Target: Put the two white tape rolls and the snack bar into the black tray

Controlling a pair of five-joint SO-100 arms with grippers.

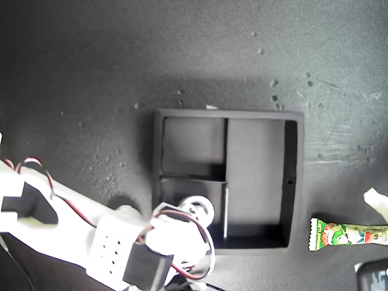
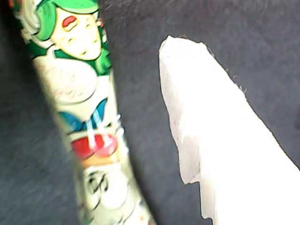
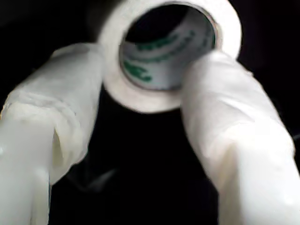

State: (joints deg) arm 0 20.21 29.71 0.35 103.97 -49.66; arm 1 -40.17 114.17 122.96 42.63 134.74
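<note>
My second gripper (image 3: 145, 89) clamps a tape roll (image 1: 199, 209) over the tray's (image 1: 293, 182) seven-o'clock compartment; releasing comes next. My first gripper's opening: cannot tell.

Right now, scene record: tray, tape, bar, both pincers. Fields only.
black tray: mid-table, three compartments
tape roll: one visible, over the small compartment nearest the arm
snack bar: on the table, off the tray toward the exterior view's right
my second pincer: shut on the roll's wall, one finger through its hole
my first pincer: beside the bar, not gripping it
</note>
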